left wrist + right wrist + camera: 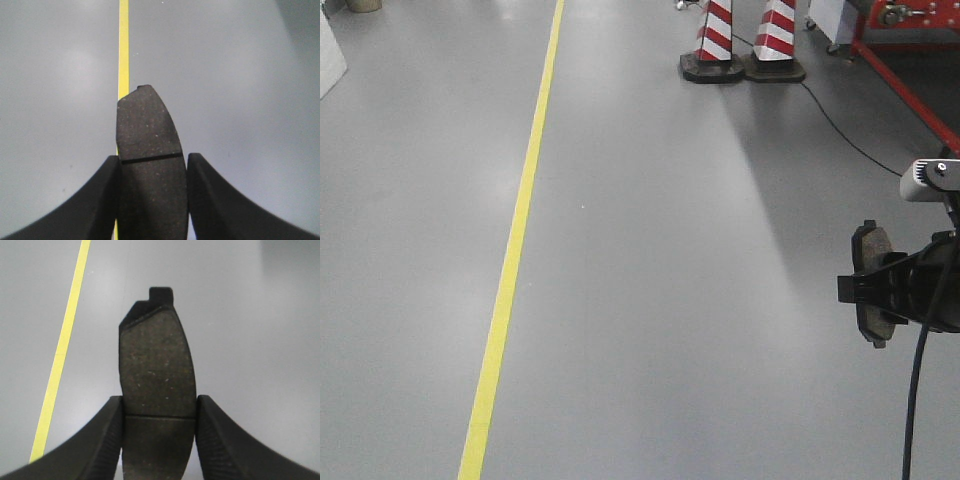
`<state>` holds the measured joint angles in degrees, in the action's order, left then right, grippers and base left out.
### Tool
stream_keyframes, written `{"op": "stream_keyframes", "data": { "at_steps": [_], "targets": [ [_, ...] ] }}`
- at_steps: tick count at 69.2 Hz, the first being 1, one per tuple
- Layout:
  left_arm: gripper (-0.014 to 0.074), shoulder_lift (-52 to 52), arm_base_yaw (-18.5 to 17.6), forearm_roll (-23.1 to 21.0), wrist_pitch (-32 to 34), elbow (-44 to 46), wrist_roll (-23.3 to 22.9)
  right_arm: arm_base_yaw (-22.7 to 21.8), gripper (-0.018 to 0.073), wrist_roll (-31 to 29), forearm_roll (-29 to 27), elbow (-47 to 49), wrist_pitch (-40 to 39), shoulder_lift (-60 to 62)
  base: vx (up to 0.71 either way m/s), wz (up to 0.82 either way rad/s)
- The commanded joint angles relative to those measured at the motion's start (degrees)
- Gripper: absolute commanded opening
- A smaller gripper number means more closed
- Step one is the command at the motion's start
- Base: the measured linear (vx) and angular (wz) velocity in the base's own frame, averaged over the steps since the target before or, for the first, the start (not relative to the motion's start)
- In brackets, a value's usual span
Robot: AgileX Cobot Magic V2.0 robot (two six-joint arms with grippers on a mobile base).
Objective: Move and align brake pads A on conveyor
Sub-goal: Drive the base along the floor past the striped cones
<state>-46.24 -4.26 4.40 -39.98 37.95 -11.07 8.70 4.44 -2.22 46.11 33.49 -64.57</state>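
Note:
Each wrist view shows one brake pad held in the air over grey floor. My left gripper (152, 165) is shut on a dark curved brake pad (149, 127) with a thin groove across its middle. My right gripper (159, 407) is shut on a grey-brown brake pad (156, 365) with a dark backing tab at its top. In the front view the right gripper (865, 290) and its brake pad (873, 262) show at the right edge; the left gripper is outside that view. The conveyor is out of view.
A yellow floor line (515, 240) runs front to back over the grey floor. Two red-and-white cones (745, 40) stand at the back. A red frame (905, 70) is at the far right, with a black cable (840, 130) on the floor.

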Motion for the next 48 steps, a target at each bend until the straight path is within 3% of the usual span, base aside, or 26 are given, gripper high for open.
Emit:
{"op": "stream_keyframes", "data": {
  "at_steps": [1,48],
  "targets": [
    [0.0163,0.3,-0.4,0.2,4.4,1.5,-0.1,-0.1,0.0067,-0.7,0.1,1.7,-4.3,1.4,0.51,0.11],
    [0.0163,0.3,-0.4,0.2,4.3,1.5,-0.1,-0.1,0.0067,-0.7,0.1,1.7,-4.3,1.4,0.52,0.06]
  ]
}}
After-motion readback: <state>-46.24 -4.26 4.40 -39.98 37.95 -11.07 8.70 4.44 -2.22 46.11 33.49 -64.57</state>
